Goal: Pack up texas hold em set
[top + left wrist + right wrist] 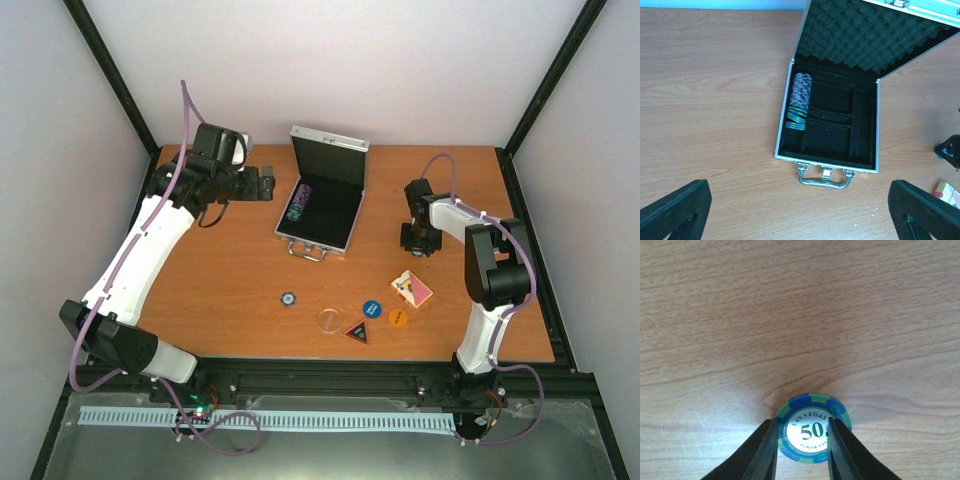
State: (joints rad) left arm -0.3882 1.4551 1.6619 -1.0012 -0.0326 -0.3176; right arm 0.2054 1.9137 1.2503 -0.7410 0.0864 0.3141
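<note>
A round poker chip [806, 432] with a white centre and a blue-and-green rim lies flat on the light brown wood-grain worktop [790, 315], low in the view. Its face reads "LAS VEGAS", "50" and "POKER CLUB". The right tool [802, 423] sits directly over it, its two black fingers [762, 450] a narrow gap apart and covering the chip's left and right edges. A soft shadow darkens the worktop just above the chip.
</note>
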